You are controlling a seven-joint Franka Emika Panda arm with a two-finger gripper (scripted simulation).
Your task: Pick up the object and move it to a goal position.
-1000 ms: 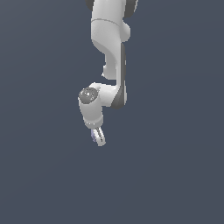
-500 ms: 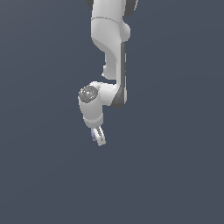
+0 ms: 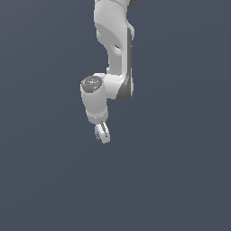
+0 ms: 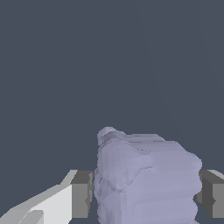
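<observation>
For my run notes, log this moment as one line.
claw: shut on object | object: between both pads, carried | goal: not visible

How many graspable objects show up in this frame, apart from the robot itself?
1. The lavender-grey lump sits between the claw's fingers, both pads against its sides. In the exterior view only a sliver of it shows. Nothing else is visible on the plain background.

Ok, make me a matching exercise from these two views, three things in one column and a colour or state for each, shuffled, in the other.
Things:
1. lavender-grey lump
2. finger pads
3. robot arm

Descriptions:
A. white, reaching down from the top of the exterior view
B. dark grey, one on each side of the lump
C. pale and bumpy, held between the fingers of the gripper

Pairs: 1-C, 2-B, 3-A
</observation>
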